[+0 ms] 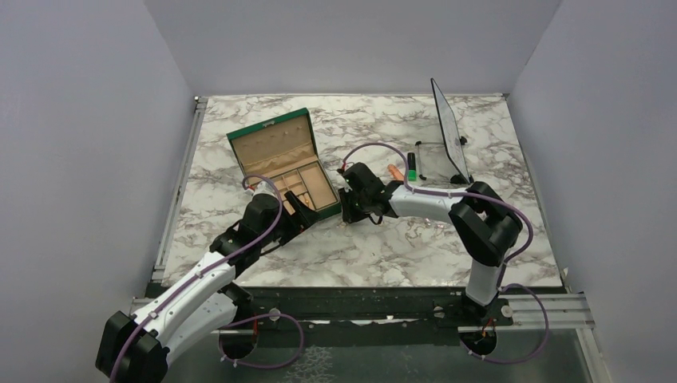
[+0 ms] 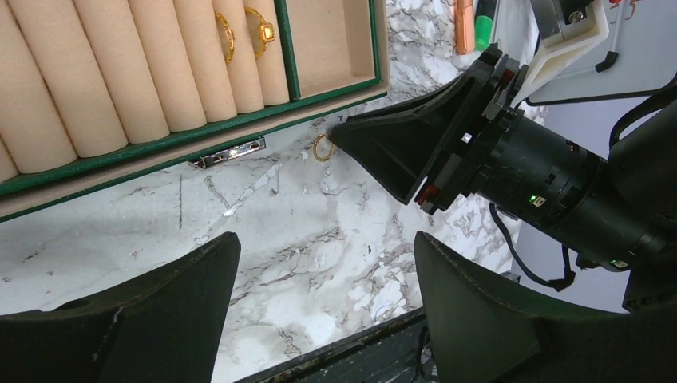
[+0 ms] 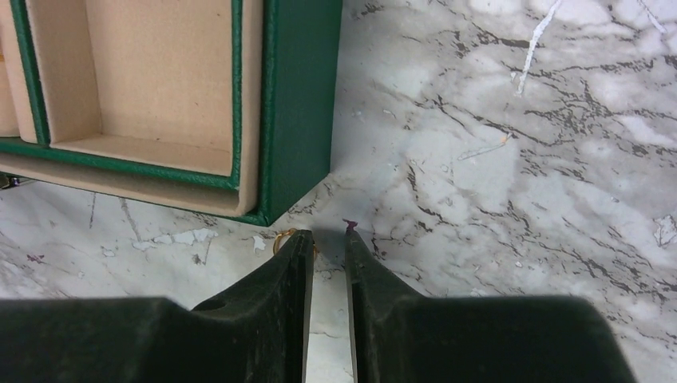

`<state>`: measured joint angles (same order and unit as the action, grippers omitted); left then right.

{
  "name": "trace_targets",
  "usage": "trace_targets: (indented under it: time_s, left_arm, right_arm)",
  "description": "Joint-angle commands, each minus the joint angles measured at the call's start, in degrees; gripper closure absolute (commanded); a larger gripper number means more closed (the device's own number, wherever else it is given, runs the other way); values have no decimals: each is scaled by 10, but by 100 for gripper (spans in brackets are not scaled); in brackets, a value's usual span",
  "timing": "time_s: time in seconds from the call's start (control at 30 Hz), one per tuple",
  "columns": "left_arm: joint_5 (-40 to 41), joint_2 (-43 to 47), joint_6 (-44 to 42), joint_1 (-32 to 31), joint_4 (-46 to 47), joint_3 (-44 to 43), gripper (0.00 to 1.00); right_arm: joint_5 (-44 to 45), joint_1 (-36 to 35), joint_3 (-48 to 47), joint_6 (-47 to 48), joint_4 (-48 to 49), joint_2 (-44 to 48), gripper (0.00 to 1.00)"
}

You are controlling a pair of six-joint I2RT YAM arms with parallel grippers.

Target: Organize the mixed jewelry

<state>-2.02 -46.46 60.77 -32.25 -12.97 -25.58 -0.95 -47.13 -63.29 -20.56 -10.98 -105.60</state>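
Box: green box (image 1: 275, 132) stood open, lid raised, a hard-edged rectangle lined in matte beige with padded rolls, square compartments and a small metal clasp (image 2: 227, 152) in front.
Table: smooth white marble-patterned table (image 1: 415, 247), grey-veined.
Jewelry: plain gold ring (image 2: 226, 36) and square-topped gold ring (image 2: 262, 30) sat between the box's rolls; loose gold ring (image 2: 323, 148) lay just off the box's front corner.
Left arm: left end effector (image 2: 326, 247) hovered before the box, black wedge fingers spread wide, empty.
Right arm: right end effector (image 3: 327, 235) was narrowed to a slit with nothing between, one fingertip against the loose gold ring.
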Motion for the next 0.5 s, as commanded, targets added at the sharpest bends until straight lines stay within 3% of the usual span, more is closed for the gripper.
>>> trace_targets:
  time_s: [0.0, 0.3, 0.47]
  left_arm:
    - [15, 3, 0, 4, -4, 5, 19]
    - [15, 9, 0, 3, -5, 11, 19]
    - [16, 14, 4, 4, -5, 14, 19]
  right_arm:
    - [-9, -1, -9, 22, 10, -20, 75]
    - [-30, 0, 4, 12, 16, -9, 75]
    - [-39, -1, 23, 0, 34, 9, 83]
